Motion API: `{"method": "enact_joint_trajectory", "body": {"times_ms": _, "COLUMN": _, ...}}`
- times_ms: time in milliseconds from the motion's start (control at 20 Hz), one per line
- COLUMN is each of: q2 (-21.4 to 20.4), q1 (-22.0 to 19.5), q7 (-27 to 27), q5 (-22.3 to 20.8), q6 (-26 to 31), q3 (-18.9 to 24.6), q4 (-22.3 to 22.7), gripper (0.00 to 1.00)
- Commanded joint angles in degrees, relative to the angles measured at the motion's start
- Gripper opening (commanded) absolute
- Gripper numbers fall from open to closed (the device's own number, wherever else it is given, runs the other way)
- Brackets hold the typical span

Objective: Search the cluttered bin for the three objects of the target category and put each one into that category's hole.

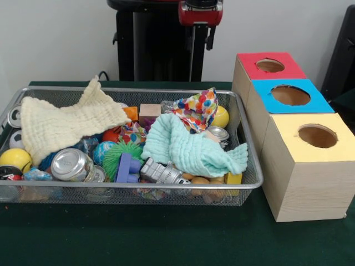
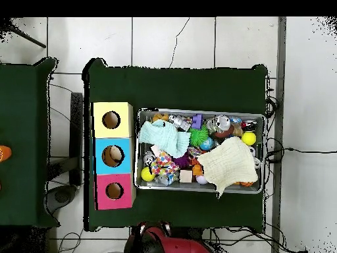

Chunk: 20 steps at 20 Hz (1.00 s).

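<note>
Wide shallow silver wire-mesh bin (image 1: 244,119), rounded metal rim, on dark green table cover (image 1: 166,238); crammed full. Inside, front view: cream waffle-weave cloth (image 1: 66,124) draped over far-left heap; mint-green crinkled cloth (image 1: 191,145) spread near-right of centre. One white polka-dot cloth piece (image 1: 198,108), soft and bunched, at far right of centre, poking up just behind the mint cloth; a second polka-dot scrap (image 1: 132,133) mid-bin, partly buried. Third not made out. Also dented silver can (image 1: 72,164) near-left, yellow ball (image 1: 15,159) at left wall, spiky green ball (image 1: 119,152), purple plastic block (image 1: 126,169).

Right of bin, close beside it: row of three pale wood cubes; largest, yellow-faced cube (image 1: 310,172), nearest, round hole (image 1: 317,136) in top, apparently empty though interior is dim. Blue-faced cube (image 1: 288,97) next, red-faced cube (image 1: 266,66) farthest.

Red and black gripper (image 1: 199,25) high at top edge beyond bin; fingers cut off, open or closed impossible to say. Pale wall behind; overhead shows white tiled floor (image 2: 171,39).
</note>
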Motion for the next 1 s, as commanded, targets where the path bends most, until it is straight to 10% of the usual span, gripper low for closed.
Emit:
{"method": "enact_joint_trajectory", "body": {"times_ms": 50, "q2": 5.00, "q1": 1.37, "q7": 9.13, "q5": -0.13, "q6": -5.99, "q3": 0.76, "q4": -8.47, "gripper": 1.00}}
{"method": "enact_joint_trajectory", "body": {"times_ms": 1000, "q2": 12.80, "q1": 1.87, "q7": 8.20, "q5": 0.58, "q6": -9.96, "q3": -0.12, "q4": -12.32, "gripper": 1.00}}
